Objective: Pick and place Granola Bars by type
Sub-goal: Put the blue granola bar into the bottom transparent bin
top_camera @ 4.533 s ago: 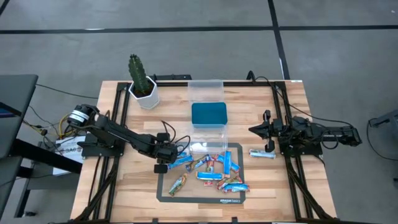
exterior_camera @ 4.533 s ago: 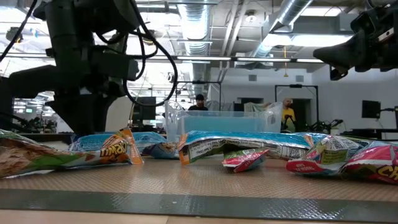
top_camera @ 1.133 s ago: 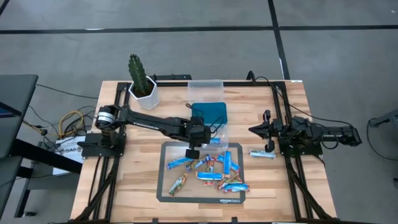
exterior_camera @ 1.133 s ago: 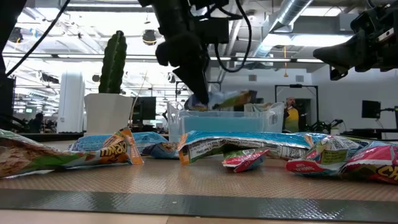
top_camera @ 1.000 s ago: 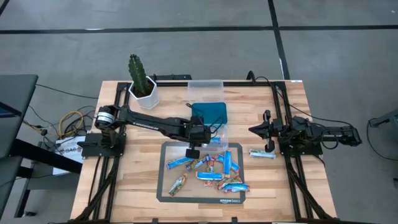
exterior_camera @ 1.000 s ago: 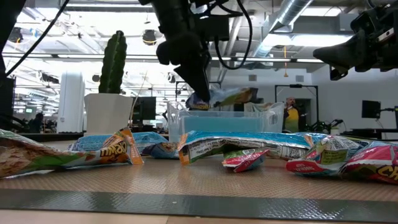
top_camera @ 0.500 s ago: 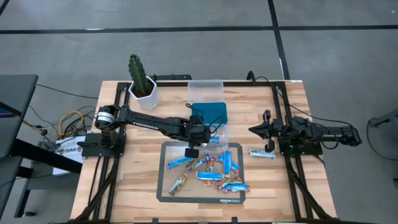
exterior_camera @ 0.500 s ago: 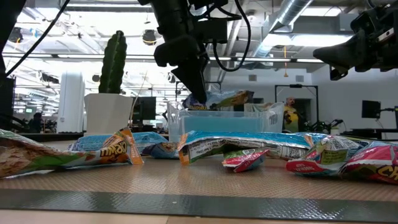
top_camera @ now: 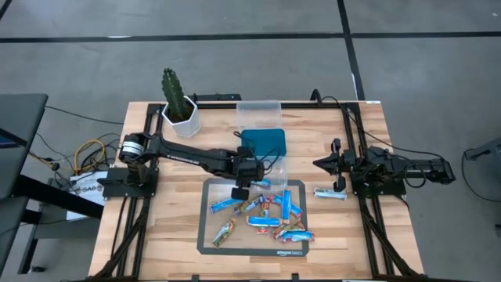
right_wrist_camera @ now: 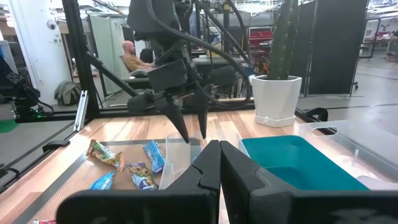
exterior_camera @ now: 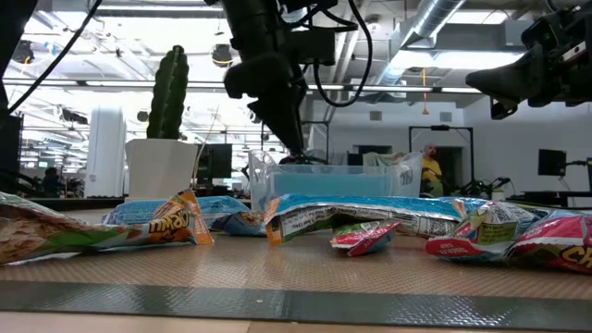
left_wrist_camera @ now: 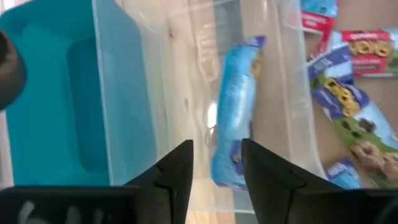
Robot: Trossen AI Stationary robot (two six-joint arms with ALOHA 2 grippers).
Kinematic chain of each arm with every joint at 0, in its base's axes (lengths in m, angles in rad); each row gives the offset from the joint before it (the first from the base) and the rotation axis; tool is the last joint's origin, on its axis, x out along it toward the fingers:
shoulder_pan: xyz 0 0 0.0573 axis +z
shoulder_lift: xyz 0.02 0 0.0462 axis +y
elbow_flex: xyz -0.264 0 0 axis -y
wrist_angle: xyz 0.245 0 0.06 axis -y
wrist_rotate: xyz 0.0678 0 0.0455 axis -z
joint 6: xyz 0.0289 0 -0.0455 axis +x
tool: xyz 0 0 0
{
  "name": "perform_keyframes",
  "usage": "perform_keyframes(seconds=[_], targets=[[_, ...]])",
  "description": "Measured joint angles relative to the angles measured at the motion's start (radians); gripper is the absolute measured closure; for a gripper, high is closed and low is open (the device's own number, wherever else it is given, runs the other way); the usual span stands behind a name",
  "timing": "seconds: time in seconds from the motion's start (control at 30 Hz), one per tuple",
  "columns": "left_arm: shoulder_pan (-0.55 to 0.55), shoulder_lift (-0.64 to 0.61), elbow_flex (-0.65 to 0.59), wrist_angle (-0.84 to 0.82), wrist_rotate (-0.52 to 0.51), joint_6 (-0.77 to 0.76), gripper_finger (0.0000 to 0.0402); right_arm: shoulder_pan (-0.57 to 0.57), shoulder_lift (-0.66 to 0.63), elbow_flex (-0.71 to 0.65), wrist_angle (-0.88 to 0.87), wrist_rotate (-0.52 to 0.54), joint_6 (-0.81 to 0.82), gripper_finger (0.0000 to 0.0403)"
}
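My left gripper (top_camera: 243,189) hangs open over the near clear tub (top_camera: 280,171), fingers slanting down, as the right wrist view (right_wrist_camera: 193,134) also shows. A blue granola bar (left_wrist_camera: 233,112) lies inside that tub just beyond the fingertips, touching neither finger. Several more granola bars (top_camera: 270,215), mostly blue, some red and green-brown, lie on the dark mat (top_camera: 207,235). One blue bar (top_camera: 330,193) lies on the wood by my right arm. My right gripper (top_camera: 317,164) waits shut at the table's right side.
A teal tub (top_camera: 263,143) stands just beyond the near clear tub, and another clear tub (top_camera: 258,113) behind that. A potted cactus (top_camera: 178,102) stands at the far left. People show in the room beyond the table.
My left gripper has opened over the near clear tub and let go of the blue bar. The bar, held above the tub's rim half a second ago, has dropped into the tub. The arm itself has moved up and across.
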Motion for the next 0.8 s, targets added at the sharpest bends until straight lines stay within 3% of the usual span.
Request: perform_keyframes(seconds=[0.53,0.8], targets=[[-0.260,-0.087,0.000,-0.186,-0.001,-0.282,0.0271,0.000,0.000,0.000,0.000,0.000,0.000,0.0403],[-0.332,-0.087,0.000,-0.291,-0.007,-0.520,0.0271,0.000,0.000,0.000,0.000,0.000,0.000,0.0403]])
